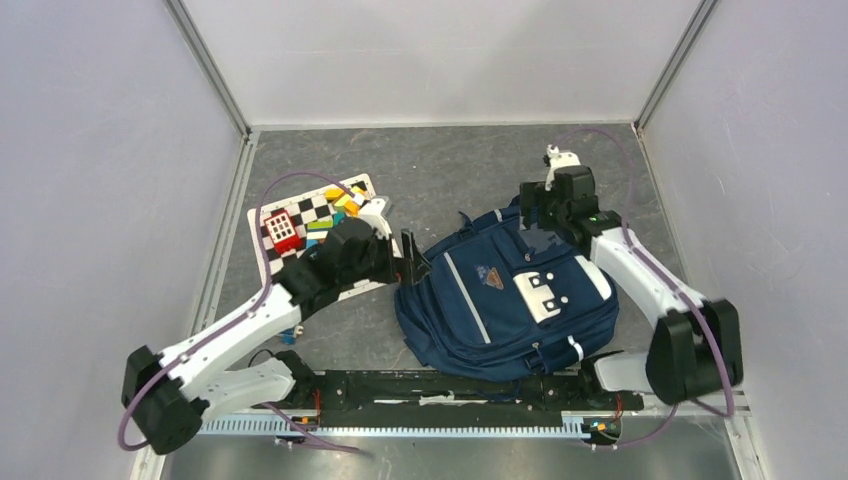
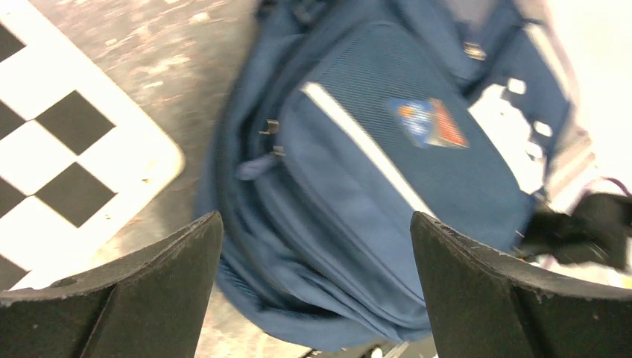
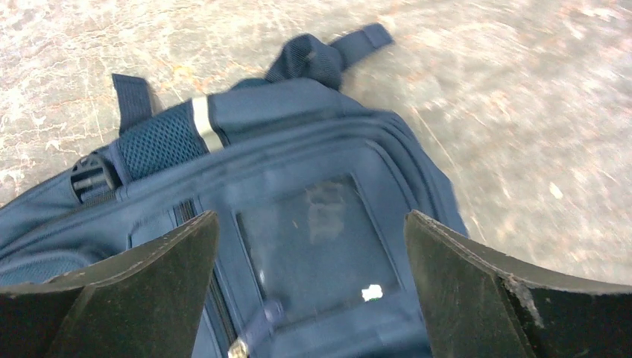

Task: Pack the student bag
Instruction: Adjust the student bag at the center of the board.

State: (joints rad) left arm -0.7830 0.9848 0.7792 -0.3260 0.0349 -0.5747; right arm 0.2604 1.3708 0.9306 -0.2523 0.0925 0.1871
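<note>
A black-and-white checkered board (image 1: 318, 197) lies just left of the left pincer (image 1: 411, 262), whose jaws are spread wide and hold nothing. The large navy-blue fabric backpack (image 1: 490, 310) lies flat on the table right at its tips. The right pincer (image 1: 537, 207), also wide open and empty, hangs over the backpack's far top end.

White arms (image 1: 225, 335) with black joints (image 1: 160, 405), purple cables (image 1: 262, 215), black hands (image 2: 316, 220).
</note>
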